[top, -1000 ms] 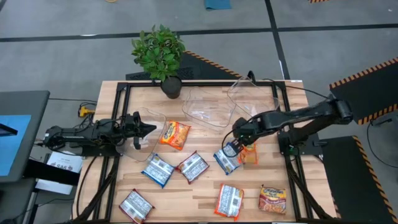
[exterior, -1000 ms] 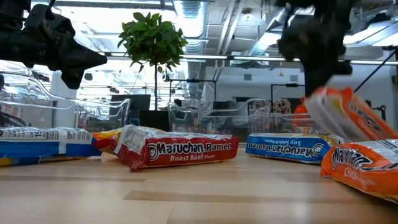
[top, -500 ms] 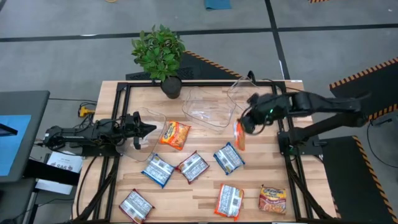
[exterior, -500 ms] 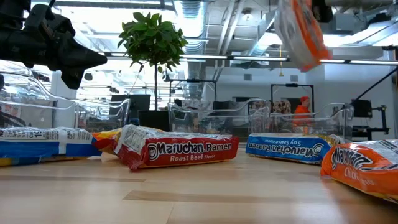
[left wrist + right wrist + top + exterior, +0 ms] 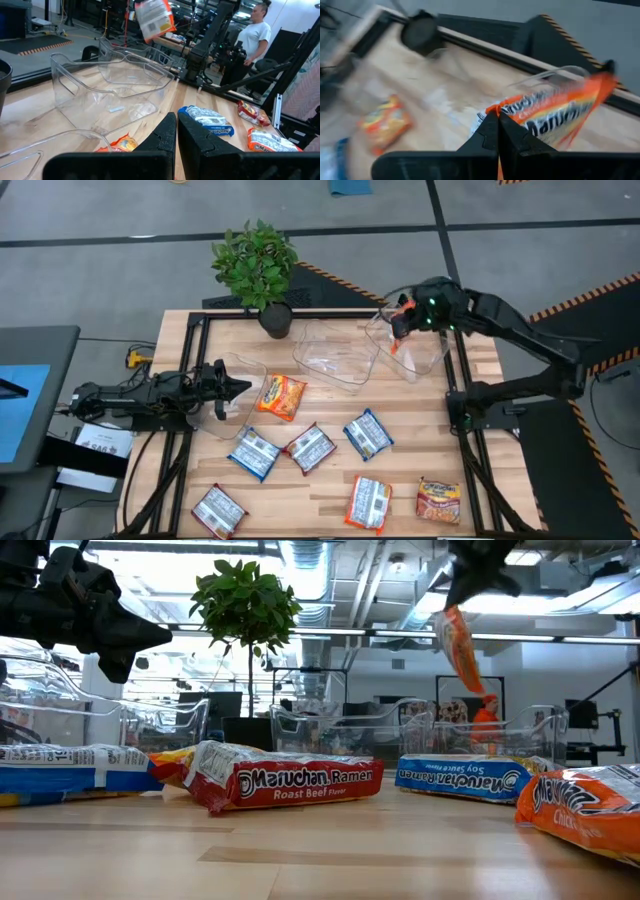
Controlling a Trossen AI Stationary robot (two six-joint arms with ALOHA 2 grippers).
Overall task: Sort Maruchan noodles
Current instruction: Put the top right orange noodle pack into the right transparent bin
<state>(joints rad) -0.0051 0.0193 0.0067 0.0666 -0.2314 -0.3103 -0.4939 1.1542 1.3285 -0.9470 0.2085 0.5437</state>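
The right hand point(image 5: 402, 313) holds an orange packet point(image 5: 397, 340) over the far-right clear bin point(image 5: 425, 355). The left hand point(image 5: 240, 387) waits at the table's point(image 5: 330, 490) left edge. Seven more packets lie spread across the near half.

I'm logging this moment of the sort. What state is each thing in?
Right tool: shut on the orange packet, above the right bin.
Orange packet: lifted, hanging.
Right bin: empty.
Middle bin: empty.
Left tool: shut, idle.
Other packets: lying on the table.
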